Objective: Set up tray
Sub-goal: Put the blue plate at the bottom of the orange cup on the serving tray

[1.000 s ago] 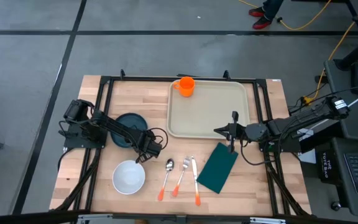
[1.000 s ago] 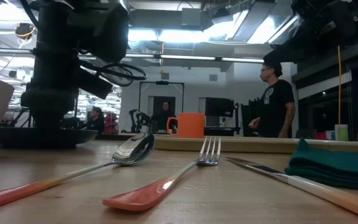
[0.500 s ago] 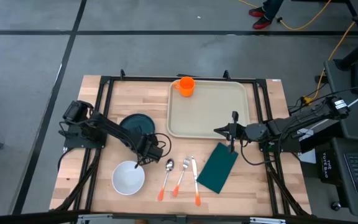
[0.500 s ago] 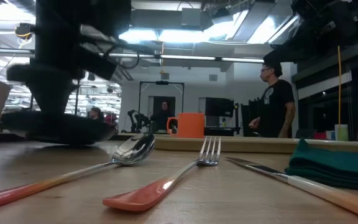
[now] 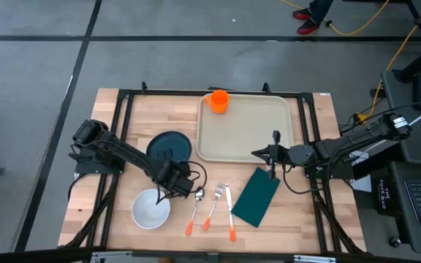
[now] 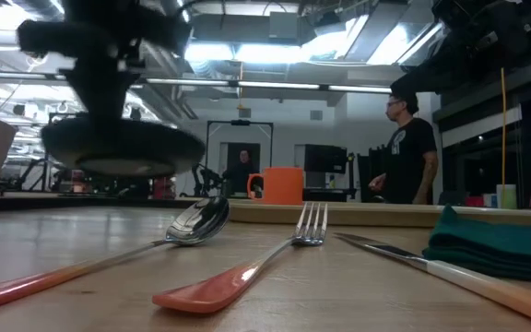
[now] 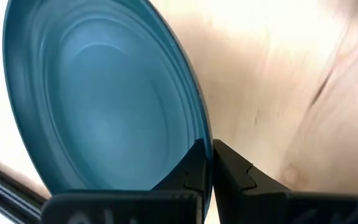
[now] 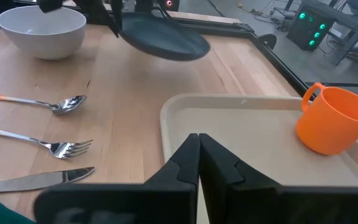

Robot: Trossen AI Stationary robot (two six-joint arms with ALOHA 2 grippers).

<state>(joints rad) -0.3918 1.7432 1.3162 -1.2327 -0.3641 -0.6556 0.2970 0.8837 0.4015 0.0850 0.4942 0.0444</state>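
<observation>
The beige tray [image 5: 245,131] lies at the table's far right, with an orange cup [image 5: 218,101] standing in its far left corner. My left gripper [image 5: 172,165] is shut on the dark teal plate [image 5: 170,145], which hangs in the air left of the tray; the plate also shows in the low view [image 6: 123,152] and in the right wrist view [image 8: 163,37]. My right gripper [image 5: 260,154] is shut and empty, hovering at the tray's near right rim [image 8: 185,106]. My left gripper pinches the plate's rim [image 7: 199,134] between its two fingers [image 7: 191,171], one on the upper face and one on the underside. It holds the rim's near side, and the fingers come in from the table's near side. The plate is lifted clear of the table, roughly level.
A white bowl [image 5: 150,208] stands near the front left. A spoon [image 5: 195,210], a fork [image 5: 213,207] and a knife [image 5: 229,212] with orange handles lie side by side at the front. A dark green napkin [image 5: 256,196] lies right of them. A person stands in the room behind [image 6: 411,148].
My left gripper has lifted the teal plate off the table and carried it toward the table's right edge, closer to the tray. The plate now hangs clear above the wood and stays roughly level.
</observation>
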